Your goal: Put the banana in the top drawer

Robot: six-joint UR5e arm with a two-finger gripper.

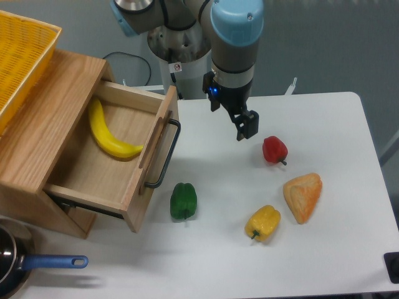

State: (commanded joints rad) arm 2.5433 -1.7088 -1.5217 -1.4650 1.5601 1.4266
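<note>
At the near left corner of the white table (324,249) sits part of a dark pot with a blue handle (53,262) pointing right. Just beyond it, the light-wood cabinet (37,156) stands along the table's left edge, with the top drawer (109,168) pulled open toward the middle of the table. A dark metal bar handle (163,154) runs across the drawer's front panel.

The banana (109,132) lies flat on the drawer floor, toward the drawer's far left side, its curve bowing away from the front panel. Nothing touches it.

On the open tabletop, a green bell pepper (183,200) rests just beside the drawer's front corner, nearer the front edge. Right of it, a yellow bell pepper (263,223) lies near the table's middle, and just beside that, toward the right edge, sits an orange wedge-shaped item (303,195) resembling bread. A red bell pepper (274,149) lies farther back, beyond the orange item.

The gripper (246,126) hangs above the table just left of the red pepper, apart from it, well clear of the drawer. It holds nothing; its dark fingers are fully open. The arm rises behind it to a light-blue joint cap.

On top of the cabinet, at the far left corner, rests a yellow mesh basket (22,56).
</note>
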